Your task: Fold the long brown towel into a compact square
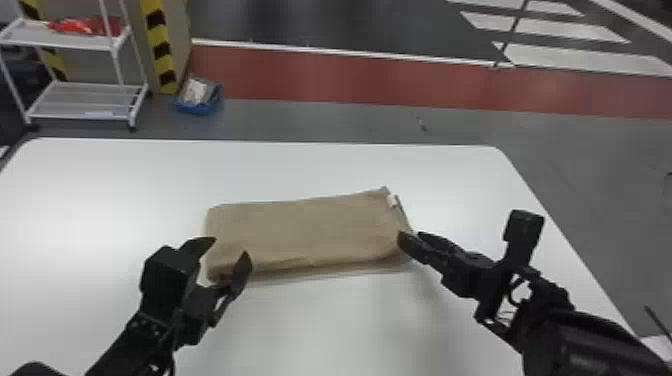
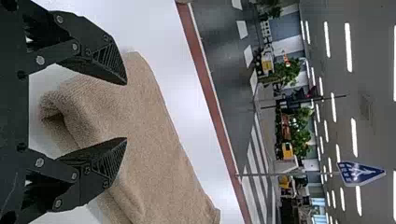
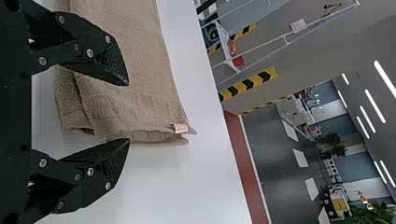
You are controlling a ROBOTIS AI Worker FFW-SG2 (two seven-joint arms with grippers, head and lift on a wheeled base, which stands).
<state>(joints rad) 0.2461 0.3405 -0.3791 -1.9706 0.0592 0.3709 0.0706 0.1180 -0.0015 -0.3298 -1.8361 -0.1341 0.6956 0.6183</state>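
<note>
The brown towel (image 1: pixel 305 230) lies folded into a long flat rectangle on the white table, its small white tag at the far right corner. My left gripper (image 1: pixel 227 250) stands open over the towel's near left corner; in the left wrist view the same gripper (image 2: pixel 126 111) has its fingers spread above the layered folded end of the towel (image 2: pixel 149 140). At the near right corner is my right gripper (image 1: pixel 407 240). The right wrist view gives this gripper (image 3: pixel 128 112) as open, with the tagged end of the towel (image 3: pixel 135 93) close by and nothing clamped.
The white table (image 1: pixel 125 175) extends around the towel, its right edge running past my right arm. On the floor beyond are a white shelf rack (image 1: pixel 80 92), a striped pillar (image 1: pixel 161 50) and a blue bin (image 1: pixel 199 106).
</note>
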